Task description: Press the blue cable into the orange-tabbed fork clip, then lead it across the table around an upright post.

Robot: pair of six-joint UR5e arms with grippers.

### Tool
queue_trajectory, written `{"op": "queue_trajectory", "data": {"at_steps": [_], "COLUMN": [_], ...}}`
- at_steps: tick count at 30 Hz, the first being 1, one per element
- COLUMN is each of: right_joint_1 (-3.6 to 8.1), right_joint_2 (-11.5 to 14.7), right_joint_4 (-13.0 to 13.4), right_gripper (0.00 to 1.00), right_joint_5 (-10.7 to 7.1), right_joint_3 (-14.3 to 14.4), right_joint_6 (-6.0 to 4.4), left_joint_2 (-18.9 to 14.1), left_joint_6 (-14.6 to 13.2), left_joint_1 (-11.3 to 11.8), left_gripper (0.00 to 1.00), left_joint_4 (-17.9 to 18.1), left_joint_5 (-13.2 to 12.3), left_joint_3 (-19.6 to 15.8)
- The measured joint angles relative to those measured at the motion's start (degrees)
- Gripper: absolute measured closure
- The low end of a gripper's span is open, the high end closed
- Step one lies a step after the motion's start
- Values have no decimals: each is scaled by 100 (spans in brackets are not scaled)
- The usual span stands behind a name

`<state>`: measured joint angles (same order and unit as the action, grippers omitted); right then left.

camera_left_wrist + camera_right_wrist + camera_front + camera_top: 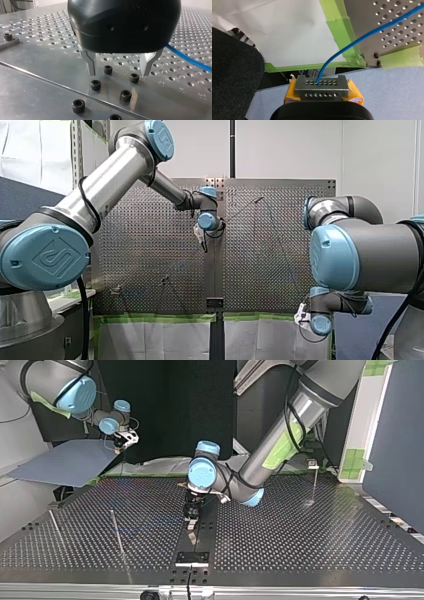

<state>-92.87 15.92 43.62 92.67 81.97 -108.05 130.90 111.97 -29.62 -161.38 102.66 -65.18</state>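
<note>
1. Blue cable (pixel 372 32) has its end pinched in my right gripper (pixel 321 86), whose yellow pads (pixel 354 92) are closed on it. From there it runs over the green tape (pixel 337 22) at the table (pixel 397 35) edge and onto the perforated surface.
2. My left gripper (pixel 118 66) is wide open and holds nothing. Its metal fingers (pixel 90 61) hang just above the table among black screws (pixel 96 85). The cable passes just beside one finger, not between the two.
3. No orange-tabbed clip can be made out in any view, so I cannot tell where it stands. Judging from this, the cable is pressed into nothing yet, and both the clipping and the run around a post are left to do.
4. In the top view, take my left gripper as the dial's centre. My right gripper hangs off the table at about 11 o'clock, over a blue sheet (pixel 65 462). Two thin posts (pixel 116 532) stand at 9 o'clock, and a third stands between 2 and 3 o'clock. The surface between them looks open. The tight spots, I judge, are the taped edge the cable crosses and the screw heads under the open fingers.
</note>
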Motion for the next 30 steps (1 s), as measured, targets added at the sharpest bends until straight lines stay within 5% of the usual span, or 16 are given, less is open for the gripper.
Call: {"op": "queue_trajectory", "data": {"at_steps": [30], "right_joint_1": [78], "right_joint_2": [-461], "right_joint_4": [-113], "right_gripper": [100], "right_joint_5": [-29], "right_joint_3": [-460], "right_joint_6": [21], "left_joint_2": [0], "left_joint_6": [7], "left_joint_1": [-37], "left_gripper": [14], "left_joint_4": [-9], "left_joint_5": [-4], "left_joint_3": [0]}}
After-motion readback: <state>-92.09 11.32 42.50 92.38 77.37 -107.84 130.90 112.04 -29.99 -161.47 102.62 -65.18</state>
